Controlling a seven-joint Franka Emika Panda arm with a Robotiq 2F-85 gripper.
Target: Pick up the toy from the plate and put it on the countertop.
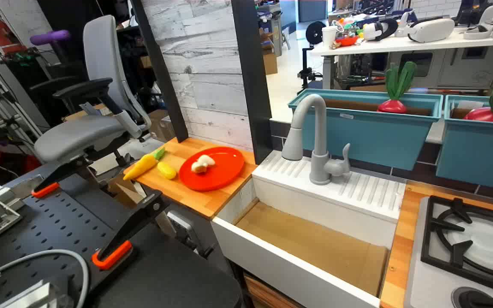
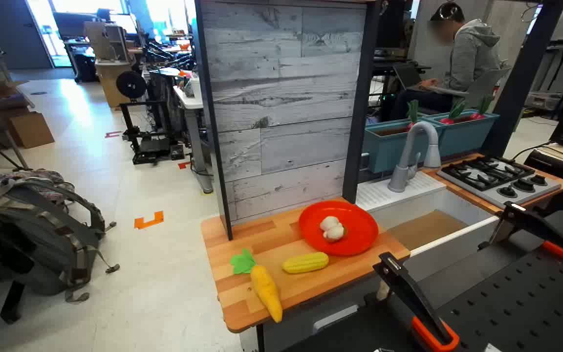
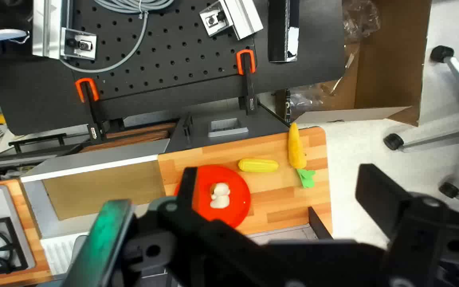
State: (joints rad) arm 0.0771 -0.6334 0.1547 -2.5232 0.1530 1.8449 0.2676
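The toy is a small cream-white piece of rounded lumps with a brownish patch. I cannot tell whether it is one piece or two touching. It lies near the middle of the round orange-red plate in both exterior views; the toy also shows there. The plate rests on the tan wooden countertop. In the wrist view my gripper is wide open and empty, high above the countertop. Its left finger covers the plate's left part, and the toy shows right of that finger. The gripper is outside both exterior views.
A yellow corn toy and a yellow carrot toy with green leaves lie beside the plate. A grey-white panel stands behind the countertop. A white sink with a grey faucet adjoins it. Black clamps stand in front.
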